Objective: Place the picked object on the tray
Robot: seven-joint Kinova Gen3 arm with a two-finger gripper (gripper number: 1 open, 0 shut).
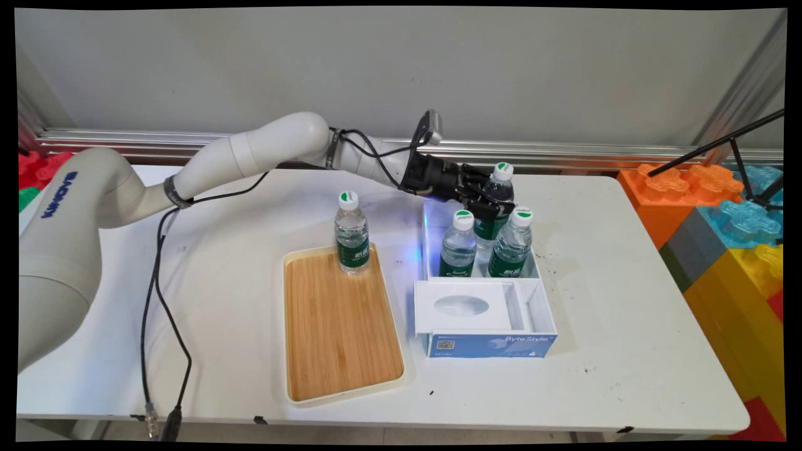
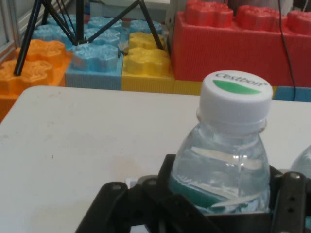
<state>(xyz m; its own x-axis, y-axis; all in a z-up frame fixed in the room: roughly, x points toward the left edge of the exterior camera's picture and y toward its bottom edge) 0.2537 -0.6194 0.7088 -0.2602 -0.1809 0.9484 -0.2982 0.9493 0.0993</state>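
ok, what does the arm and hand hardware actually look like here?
White arm of rounded tubular links, blue KINOVA lettering on the big near link. Black cables strapped along it and hanging to the table edge. Black two-finger hand with exposed linkage, a small grey camera mounted above the wrist.

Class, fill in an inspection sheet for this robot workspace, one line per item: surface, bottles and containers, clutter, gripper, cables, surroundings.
Surface: white table, faint dark marks.
Bottles and containers: one water bottle upright on the wooden tray; three bottles in the white box.
Clutter: nothing seen.
Gripper: gripper shut on the rear bottle in the box.
Cables: black cables hang from the arm.
Surroundings: large coloured blocks, black tripod, grey wall.
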